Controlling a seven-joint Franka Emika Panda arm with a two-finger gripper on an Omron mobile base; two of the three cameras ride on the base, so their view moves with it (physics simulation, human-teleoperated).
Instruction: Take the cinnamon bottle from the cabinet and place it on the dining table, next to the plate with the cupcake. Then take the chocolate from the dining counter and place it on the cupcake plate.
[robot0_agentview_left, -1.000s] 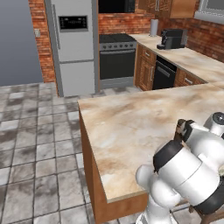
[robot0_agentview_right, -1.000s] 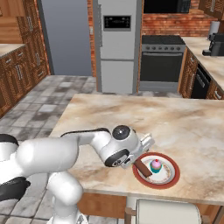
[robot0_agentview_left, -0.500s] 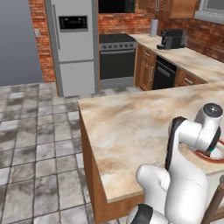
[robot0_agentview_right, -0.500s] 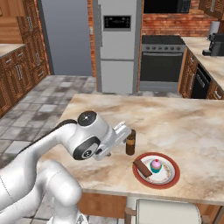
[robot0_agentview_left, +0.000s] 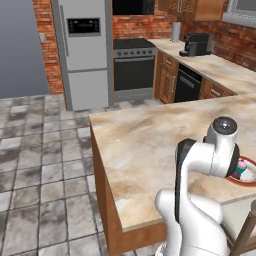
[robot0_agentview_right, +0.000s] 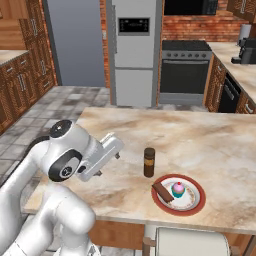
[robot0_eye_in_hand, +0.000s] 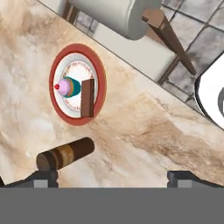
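My arm has swung off to the left and pulled back from the plate over the last second. A moment ago my wrist sat just left of the plate; now it hangs well clear, near the front-left part of the dining table (robot0_agentview_right: 210, 135).

Left to right along the front edge, right base view:
- My gripper (robot0_eye_in_hand: 111, 177): fingers spread wide, nothing between them. The hand view looks back across the marble from a distance.
- Cinnamon bottle (robot0_agentview_right: 149, 162): upright on the marble, just beside the plate's left rim, not touching it. Unmoved while I withdrew.
- Plate (robot0_agentview_right: 196, 208): near the front edge, towards the right. Chocolate (robot0_agentview_right: 162, 191) lies on its left side, one end over the red rim, the other next to the cupcake (robot0_agentview_right: 178, 189). Whether bar and wrapper touch, I cannot tell.

Left base view: the plate's rim (robot0_agentview_left: 239, 180) peeks out behind my arm, close to the front-right corner.

Reading: both placements look done. Open jaws and retreat fit a release already made. The only doubt is the bar's overhang on the rim; it seems settled.
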